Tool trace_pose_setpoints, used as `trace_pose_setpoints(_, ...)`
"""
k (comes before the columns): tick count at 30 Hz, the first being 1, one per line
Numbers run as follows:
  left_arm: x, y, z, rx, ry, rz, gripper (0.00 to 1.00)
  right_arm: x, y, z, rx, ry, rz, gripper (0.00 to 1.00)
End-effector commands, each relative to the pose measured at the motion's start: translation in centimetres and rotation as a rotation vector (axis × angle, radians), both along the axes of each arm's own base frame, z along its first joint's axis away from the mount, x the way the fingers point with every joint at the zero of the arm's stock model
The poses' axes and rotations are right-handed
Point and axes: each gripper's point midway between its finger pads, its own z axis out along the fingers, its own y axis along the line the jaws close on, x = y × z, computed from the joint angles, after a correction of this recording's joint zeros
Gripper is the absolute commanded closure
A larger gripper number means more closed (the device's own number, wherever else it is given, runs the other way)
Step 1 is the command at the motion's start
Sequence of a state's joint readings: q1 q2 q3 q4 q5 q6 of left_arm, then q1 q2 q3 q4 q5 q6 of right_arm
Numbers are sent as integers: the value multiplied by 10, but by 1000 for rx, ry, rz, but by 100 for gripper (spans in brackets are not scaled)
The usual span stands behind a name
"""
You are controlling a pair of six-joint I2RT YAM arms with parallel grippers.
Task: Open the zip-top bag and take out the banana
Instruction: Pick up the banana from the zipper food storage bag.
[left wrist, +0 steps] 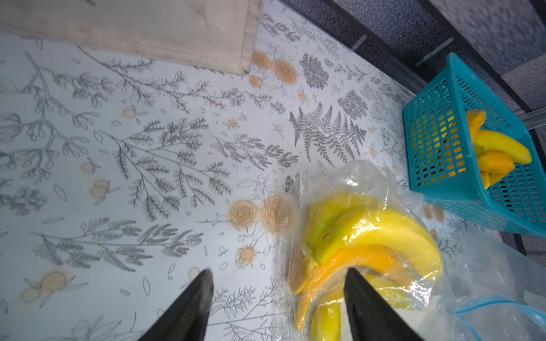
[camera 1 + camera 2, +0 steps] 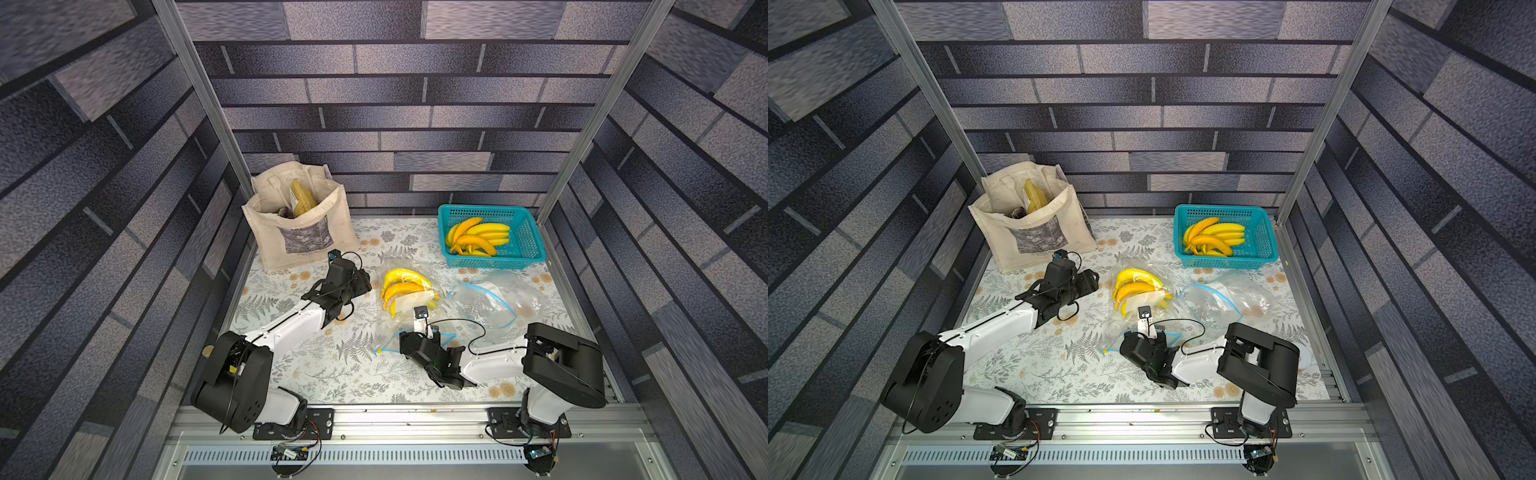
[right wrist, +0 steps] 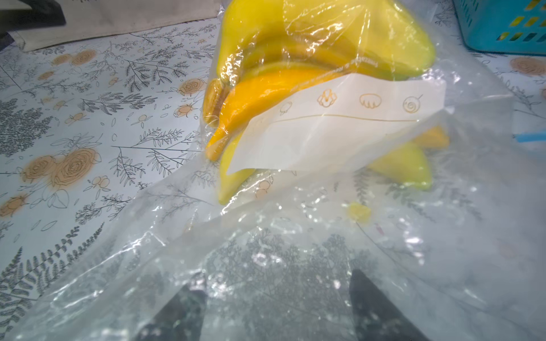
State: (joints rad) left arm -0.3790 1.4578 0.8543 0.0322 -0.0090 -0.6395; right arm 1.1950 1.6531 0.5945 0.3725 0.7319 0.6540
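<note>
A clear zip-top bag (image 2: 384,328) lies mid-table with a bunch of yellow and orange bananas (image 2: 401,286) inside, seen in both top views. Its blue zip edge (image 2: 384,350) faces the near side. My right gripper (image 3: 277,274) is open at that end, and its dark fingers (image 3: 369,301) show only through the plastic film (image 3: 295,236). The bananas (image 3: 295,73) and a white label (image 3: 339,127) lie just ahead of it. My left gripper (image 1: 279,271) is open beside the bag's far-left side, one finger (image 1: 366,304) overlapping the bagged bananas (image 1: 369,236).
A second, empty clear bag (image 2: 494,297) lies to the right. A teal basket (image 2: 528,232) holding more bananas sits at the back right. A beige tote bag (image 2: 299,224) stands at the back left, close behind the left arm. Metal frame posts edge the table.
</note>
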Motion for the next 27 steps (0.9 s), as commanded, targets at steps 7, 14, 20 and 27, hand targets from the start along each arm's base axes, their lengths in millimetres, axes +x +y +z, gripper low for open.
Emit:
trace_pose_setpoints(7, 63, -20, -48, -74, 97, -186, 28, -4, -31, 0, -23, 21, -12, 23)
trace_pose_setpoints(14, 81, -31, -62, -165, 87, -205, 29, 0, -22, 2, -49, 24, 8, 23)
trace_pose_setpoints(20, 90, -41, -61, -216, 66, -229, 30, 1, -27, -2, -33, 34, -14, 23)
trace_pose_setpoints(27, 89, -48, -73, -290, 91, -239, 36, 3, -36, 2, -36, 29, -34, 22)
